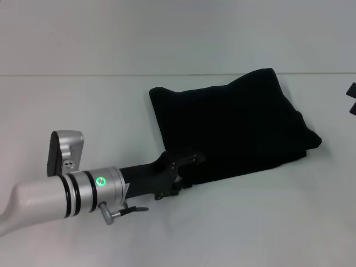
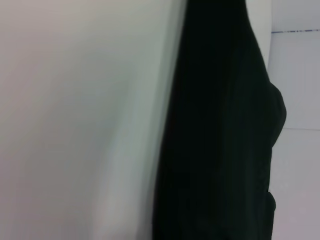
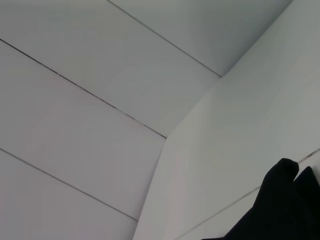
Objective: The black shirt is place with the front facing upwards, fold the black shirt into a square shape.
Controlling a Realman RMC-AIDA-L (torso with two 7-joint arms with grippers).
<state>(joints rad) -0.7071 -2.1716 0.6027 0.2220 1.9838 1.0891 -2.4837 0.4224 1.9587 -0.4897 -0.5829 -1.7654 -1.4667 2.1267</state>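
You see the black shirt [image 1: 233,125] folded into a rough, slightly skewed rectangle, lying flat on the white table, its plain black side up, edges rumpled and uneven.

Plain black shirt [image 1: 233,125] with no print showing, white table [image 1: 83,100], silver arm [image 1: 61,192] with black bands and a green light [image 1: 100,181], black left gripper [image 1: 186,167]

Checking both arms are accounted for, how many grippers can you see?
2: the left gripper at the black shirt's near left corner; the right gripper barely showing at the head view's right edge.
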